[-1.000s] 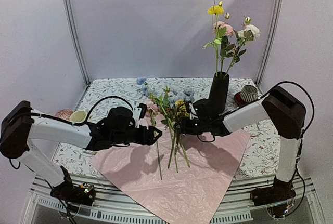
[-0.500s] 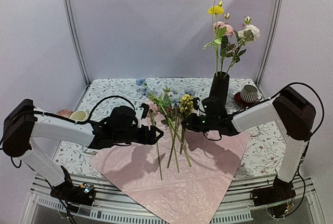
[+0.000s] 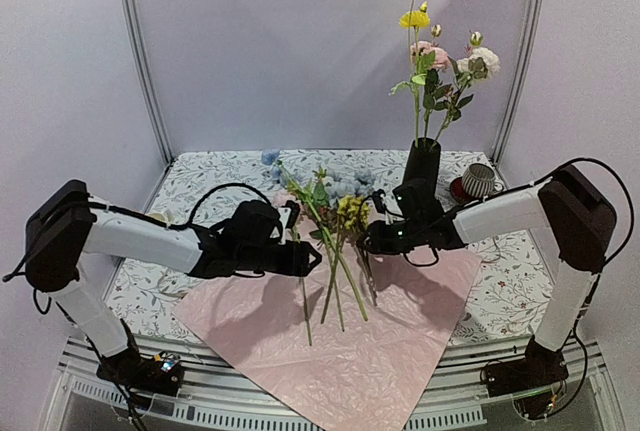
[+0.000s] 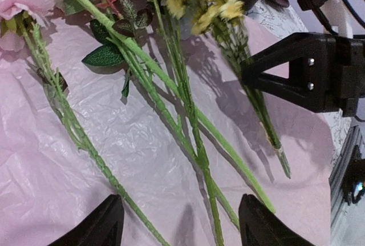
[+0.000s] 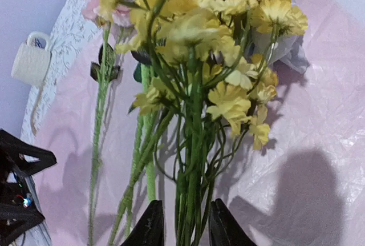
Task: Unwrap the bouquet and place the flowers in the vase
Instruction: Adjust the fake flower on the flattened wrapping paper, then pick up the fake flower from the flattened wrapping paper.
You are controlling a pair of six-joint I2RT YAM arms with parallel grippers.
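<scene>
The bouquet is unwrapped: its crinkled pink paper (image 3: 400, 351) lies spread flat on the table. Several loose flowers (image 3: 335, 286) lie across it, their green stems (image 4: 188, 126) running toward me. My left gripper (image 4: 182, 229) hovers open just above these stems, a finger on either side and nothing gripped. My right gripper (image 5: 185, 229) is shut on the stems of a yellow flower sprig (image 5: 228, 40), which hangs tilted just above the paper (image 3: 352, 216). The black vase (image 3: 420, 176) stands behind the right gripper (image 3: 368, 243), with yellow, pink and cream blooms (image 3: 435, 51) in it.
A ribbed cup on a red saucer (image 3: 478, 181) stands right of the vase. A white mug (image 5: 31, 63) sits at the table's left side. The floral tablecloth (image 3: 215, 176) shows around the paper. Metal frame poles (image 3: 140, 51) rise at the back corners.
The right gripper has closed on the yellow sprig and drawn it right, off the pile. The left gripper has slid right over the lying stems, its jaws slightly narrower.
</scene>
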